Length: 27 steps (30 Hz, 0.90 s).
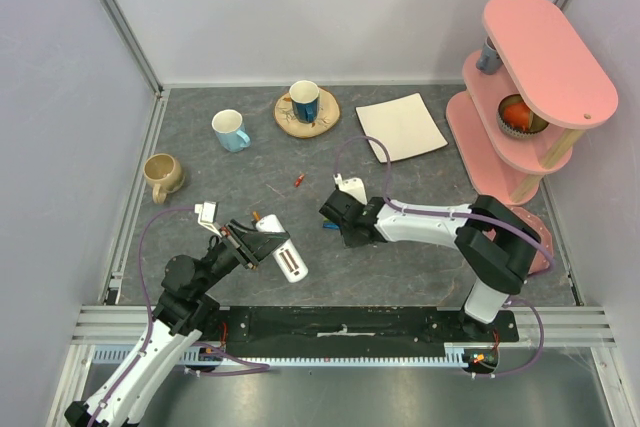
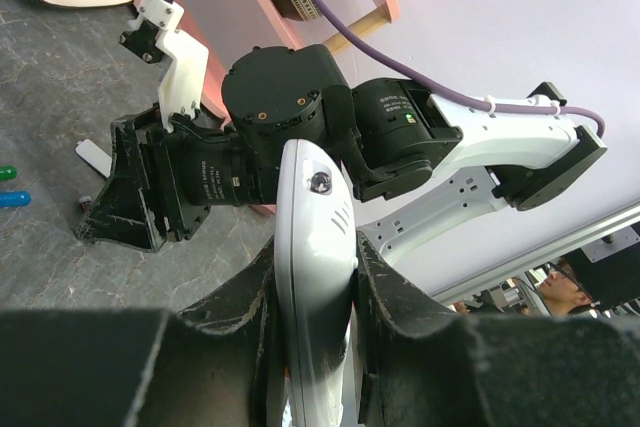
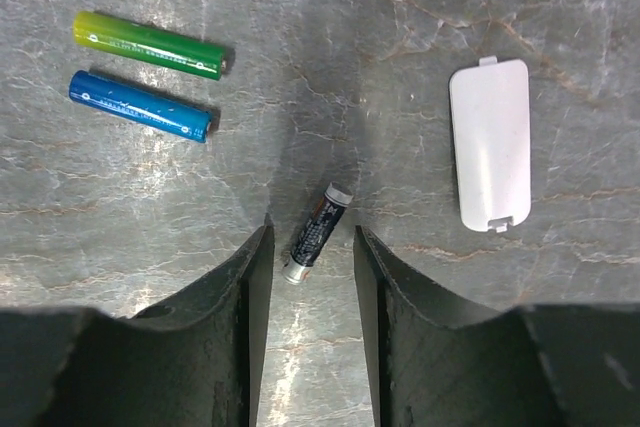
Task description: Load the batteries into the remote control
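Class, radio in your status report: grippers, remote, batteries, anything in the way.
Left gripper shut on remote control. Right gripper open, straddling dark battery. Nothing blocking it.

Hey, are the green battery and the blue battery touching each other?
Apart. The right wrist view shows the green battery and the blue battery lying side by side with bare table between them.

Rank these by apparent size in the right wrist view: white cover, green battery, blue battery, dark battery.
1. white cover
2. green battery and blue battery: they look alike, so no ranking between them
3. dark battery
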Tool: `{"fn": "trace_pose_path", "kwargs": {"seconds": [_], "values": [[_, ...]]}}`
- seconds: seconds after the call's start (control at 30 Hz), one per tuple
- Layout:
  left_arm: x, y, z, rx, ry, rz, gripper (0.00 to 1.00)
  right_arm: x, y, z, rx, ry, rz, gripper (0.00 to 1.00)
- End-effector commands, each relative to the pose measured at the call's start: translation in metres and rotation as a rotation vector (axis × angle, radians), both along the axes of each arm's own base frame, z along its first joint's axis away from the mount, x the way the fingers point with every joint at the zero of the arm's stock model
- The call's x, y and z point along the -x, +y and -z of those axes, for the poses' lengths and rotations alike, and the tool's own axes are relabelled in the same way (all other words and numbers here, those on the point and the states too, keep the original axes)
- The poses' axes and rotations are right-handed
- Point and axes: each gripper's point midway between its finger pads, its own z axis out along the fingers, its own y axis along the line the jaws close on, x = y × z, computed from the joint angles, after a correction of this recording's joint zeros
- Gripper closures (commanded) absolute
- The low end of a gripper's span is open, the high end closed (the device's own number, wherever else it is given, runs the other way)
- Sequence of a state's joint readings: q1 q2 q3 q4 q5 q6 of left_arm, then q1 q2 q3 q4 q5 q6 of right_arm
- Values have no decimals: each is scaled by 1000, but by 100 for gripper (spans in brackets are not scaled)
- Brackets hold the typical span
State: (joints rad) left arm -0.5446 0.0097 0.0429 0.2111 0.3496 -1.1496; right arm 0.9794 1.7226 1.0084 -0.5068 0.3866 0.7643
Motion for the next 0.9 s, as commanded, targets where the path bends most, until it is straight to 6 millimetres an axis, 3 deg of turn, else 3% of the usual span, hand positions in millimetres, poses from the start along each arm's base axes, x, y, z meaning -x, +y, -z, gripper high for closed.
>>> {"fn": "trace_pose_path", "kwargs": {"seconds": [0.0, 0.13, 0.37, 0.47, 0.6, 0.67, 0.77, 0.87], "values": [[-8, -5, 68, -77, 81, 3, 98, 9, -3, 5, -71, 28, 126, 58], [-8, -5, 68, -75, 81, 4, 98, 10, -7, 4, -119, 7, 230, 61], [-7, -5, 67, -74, 76, 8, 98, 15, -11, 13, -115, 28, 250, 64], [-7, -5, 69, -74, 80, 8, 98, 17, -15, 19, -104, 37, 251, 71], [-7, -5, 69, -69, 83, 8, 98, 19, -21, 21, -97, 44, 233, 97], [-7, -6, 68, -66, 77, 9, 98, 18, -25, 19, -88, 38, 210, 100], [-7, -6, 65, -55, 68, 14, 98, 16, -25, 7, -68, 22, 108, 100], [-8, -8, 69, -57, 99, 19, 98, 17, -15, -23, -89, -9, -53, 100]]}}
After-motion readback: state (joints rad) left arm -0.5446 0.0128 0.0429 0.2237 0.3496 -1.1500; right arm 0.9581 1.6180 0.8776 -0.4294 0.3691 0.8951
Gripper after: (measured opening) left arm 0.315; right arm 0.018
